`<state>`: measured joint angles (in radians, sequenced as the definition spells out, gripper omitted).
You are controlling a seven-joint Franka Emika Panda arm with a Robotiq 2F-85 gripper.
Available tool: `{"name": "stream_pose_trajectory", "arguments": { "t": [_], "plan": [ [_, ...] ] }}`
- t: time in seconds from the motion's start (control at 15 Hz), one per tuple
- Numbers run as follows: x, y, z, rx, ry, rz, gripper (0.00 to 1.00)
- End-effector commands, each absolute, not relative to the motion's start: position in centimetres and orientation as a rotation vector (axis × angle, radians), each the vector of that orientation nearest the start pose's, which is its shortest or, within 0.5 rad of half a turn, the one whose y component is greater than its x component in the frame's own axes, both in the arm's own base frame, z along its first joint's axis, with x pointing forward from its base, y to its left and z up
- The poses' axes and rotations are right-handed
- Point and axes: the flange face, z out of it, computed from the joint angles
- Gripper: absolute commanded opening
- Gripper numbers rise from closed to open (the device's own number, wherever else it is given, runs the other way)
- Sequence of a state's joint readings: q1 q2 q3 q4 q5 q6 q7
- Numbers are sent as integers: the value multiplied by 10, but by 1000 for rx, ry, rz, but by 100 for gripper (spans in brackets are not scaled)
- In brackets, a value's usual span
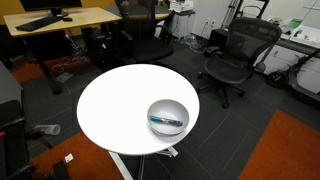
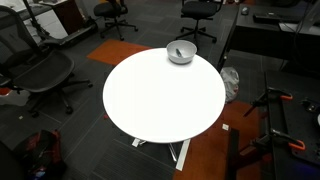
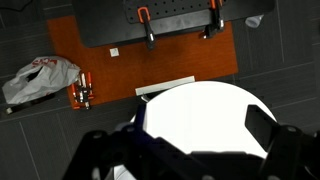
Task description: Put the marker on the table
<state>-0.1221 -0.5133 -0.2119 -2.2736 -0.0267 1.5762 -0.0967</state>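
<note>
Gripper (image 3: 185, 150) hangs spread open and empty above the round white table (image 1: 110, 110). One grey bowl (image 1: 165, 106) at the table's edge holds one marker (image 1: 166, 120); dark carpet (image 1: 50, 95) surrounds the table.

1 rnd table (image 1: 115, 110), 1 bowl (image 1: 158, 108), 1 marker (image 1: 166, 120)

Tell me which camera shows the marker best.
An exterior view: the marker lies clear and teal inside the grey bowl. In an exterior view across the table, the marker is a faint dark sliver. The wrist view misses it.
</note>
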Motion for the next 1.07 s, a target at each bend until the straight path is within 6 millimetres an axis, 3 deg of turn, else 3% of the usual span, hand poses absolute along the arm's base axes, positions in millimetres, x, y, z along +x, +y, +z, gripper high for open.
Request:
{"name": "stream_pose_trajectory", "arguments": {
  "t": [0.0,0.47,1.0],
  "plan": [
    [363,-137,528,-3026,331,234,100],
    [403,-134,511,-3057,585,34,100],
    [455,-156,457,-2998,888,-68,100]
  ]
}}
